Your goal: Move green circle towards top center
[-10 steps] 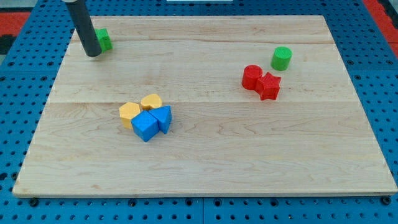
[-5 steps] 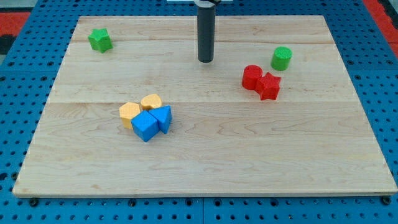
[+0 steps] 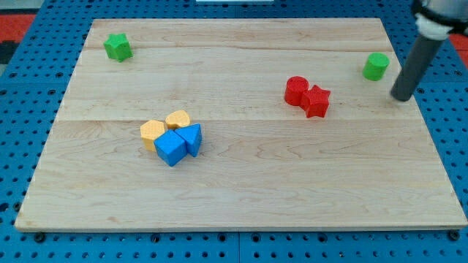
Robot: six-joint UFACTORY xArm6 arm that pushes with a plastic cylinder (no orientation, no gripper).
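The green circle (image 3: 376, 66) stands near the board's right edge, in the upper right of the view. My tip (image 3: 401, 96) rests just to its lower right, a small gap away, not touching it. The dark rod rises from the tip toward the view's top right corner.
A red circle (image 3: 296, 90) and a red star (image 3: 316, 101) touch each other left of the green circle. A green star (image 3: 117, 47) sits at the upper left. Two yellow blocks (image 3: 164, 126) and two blue blocks (image 3: 179, 144) cluster at centre left. The wooden board (image 3: 241, 190) lies on a blue pegboard.
My tip swept from the upper left across the top centre to the far right. The green circle has shifted right, from beside the red blocks to near the board's right edge.
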